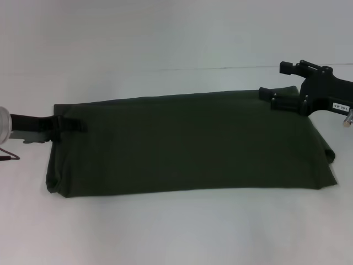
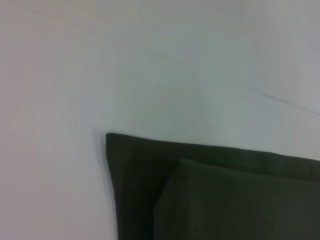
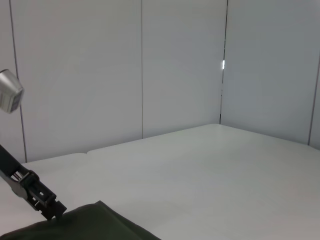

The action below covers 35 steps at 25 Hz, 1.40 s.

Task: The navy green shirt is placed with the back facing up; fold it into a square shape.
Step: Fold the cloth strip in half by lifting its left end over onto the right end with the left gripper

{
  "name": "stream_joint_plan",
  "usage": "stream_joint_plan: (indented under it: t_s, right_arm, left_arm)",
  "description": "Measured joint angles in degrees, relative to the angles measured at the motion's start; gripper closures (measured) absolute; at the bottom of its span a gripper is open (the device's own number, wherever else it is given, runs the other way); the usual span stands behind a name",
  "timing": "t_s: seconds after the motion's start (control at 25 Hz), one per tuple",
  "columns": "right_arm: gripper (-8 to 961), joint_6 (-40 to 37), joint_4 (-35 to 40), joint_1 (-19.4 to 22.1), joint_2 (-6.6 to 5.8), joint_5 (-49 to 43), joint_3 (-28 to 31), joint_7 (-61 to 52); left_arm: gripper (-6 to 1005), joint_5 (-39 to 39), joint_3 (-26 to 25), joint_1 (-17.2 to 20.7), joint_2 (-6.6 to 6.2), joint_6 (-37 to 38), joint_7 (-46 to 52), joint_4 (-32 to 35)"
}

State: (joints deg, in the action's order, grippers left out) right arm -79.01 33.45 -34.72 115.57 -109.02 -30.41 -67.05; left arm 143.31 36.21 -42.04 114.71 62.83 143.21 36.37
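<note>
My left gripper [image 1: 69, 126] reaches in low from the left side of the table [image 1: 176, 232], its arm lying nearly flat, and its fingers are pinched on the far left corner of the shirt [image 1: 187, 146]. My right gripper [image 1: 282, 83] comes in from the right, held higher, with its fingers spread: one sits at the shirt's far right corner, the other stands clear above the table behind it.

There is one shirt, a dark green one, lying folded into a wide band across the middle of the table, its long edges running left to right.

My head view shows both grippers and the whole band. My left wrist view shows only a corner of the shirt [image 2: 200, 200], with one layer lying on another and bare table [image 2: 150, 70] around it. My right wrist view looks across the table [image 3: 200, 175] to grey wall panels [image 3: 175, 65], catching a raised bit of shirt [image 3: 90, 225] and, beyond it, my left gripper [image 3: 52, 214] at the cloth's edge.
</note>
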Motion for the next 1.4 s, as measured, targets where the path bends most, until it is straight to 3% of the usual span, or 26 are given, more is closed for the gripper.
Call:
stream_joint_plan:
  t_s: [0.32, 0.64, 1.12, 1.4]
  right_arm:
    - [34, 0.0, 0.04, -0.08, 0.01, -0.05, 0.0, -0.36]
    - [34, 0.63, -0.03, -0.66, 0.05, -0.05, 0.0, -0.44]
    - [34, 1.23, -0.06, -1.26, 0.24, -0.14, 0.0, -0.88]
    - [34, 1.53, -0.06, -1.43, 0.26, -0.14, -0.23, -1.04]
  left_arm:
    - [140, -0.08, 0.32, -0.61, 0.23, -1.44, -0.81, -2.2]
    - [139, -0.32, 0.65, -1.25, 1.58, -1.62, -1.68, -2.45]
    - [138, -0.54, 0.2, -1.2, 1.82, -1.78, -1.83, -2.09]
    - [139, -1.32, -0.04, -0.21, 1.34, -1.77, -1.58, -0.04]
